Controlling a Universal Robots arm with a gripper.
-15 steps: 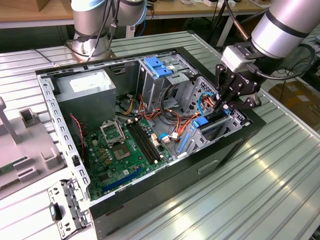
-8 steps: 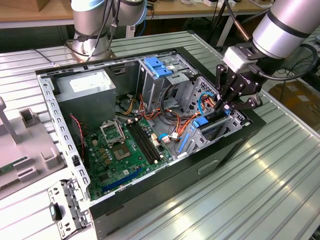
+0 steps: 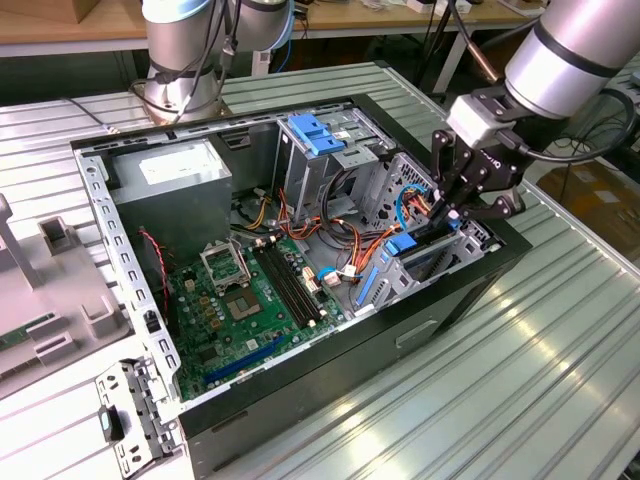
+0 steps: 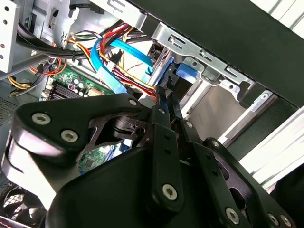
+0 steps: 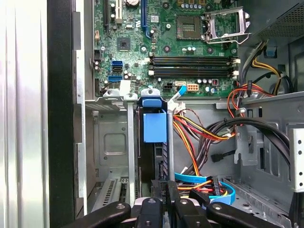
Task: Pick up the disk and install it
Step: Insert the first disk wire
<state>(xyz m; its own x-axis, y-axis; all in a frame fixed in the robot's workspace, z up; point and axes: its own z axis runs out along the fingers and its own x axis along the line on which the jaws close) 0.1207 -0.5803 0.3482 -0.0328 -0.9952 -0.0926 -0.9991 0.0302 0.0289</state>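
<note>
Seating the disk in the lower drive cage at the right of the exterior frame.

The tool is clenched on the disk's rear edge; the blue plastic carrier stands on edge between stamped grey sheet-metal cage walls, low centre in the first wrist view. Insertion appears nearly complete. Judged next: a straight push along the rails, clear of the orange and blue cables.

Arm: the silver arm reached down from the upper part of the exterior view's right.
Wrist: tilted, pointing the tool downward.
Tool: the black tool had its fingers drawn narrowly together, tips close, linkages spread wide behind them.
</note>
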